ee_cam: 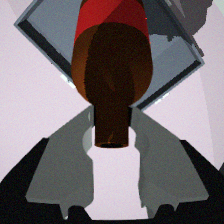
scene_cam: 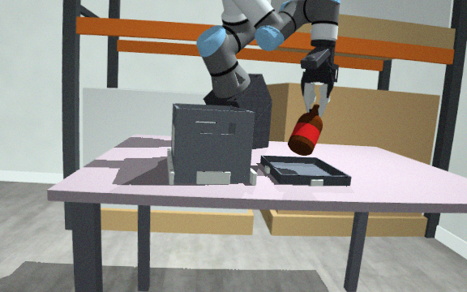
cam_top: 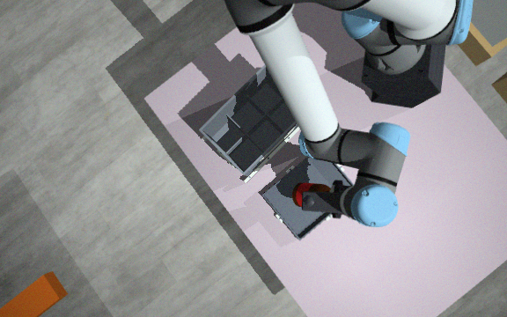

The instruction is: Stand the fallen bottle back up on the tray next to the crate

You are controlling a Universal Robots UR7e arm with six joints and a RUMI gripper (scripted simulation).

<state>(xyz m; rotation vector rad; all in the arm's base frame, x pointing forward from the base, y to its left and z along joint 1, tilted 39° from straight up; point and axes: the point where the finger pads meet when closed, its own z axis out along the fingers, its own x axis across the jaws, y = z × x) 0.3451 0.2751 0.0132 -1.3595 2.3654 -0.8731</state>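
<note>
A brown bottle [scene_cam: 306,134] with a red label hangs in the air above the dark tray [scene_cam: 306,170], tilted, its base lower and toward the crate. My gripper [scene_cam: 317,106] is shut on the bottle's neck and points down. In the wrist view the neck [ee_cam: 113,127] sits between the two grey fingers, with the bottle body [ee_cam: 111,55] and the tray [ee_cam: 165,55] below it. From above, the bottle [cam_top: 300,194] shows partly under the wrist, over the tray [cam_top: 300,208].
The dark crate [scene_cam: 212,143] [cam_top: 249,128] with inner dividers stands on the table just left of the tray. The robot base [cam_top: 405,75] is at the back of the pink table top. Shelving and cardboard boxes stand behind.
</note>
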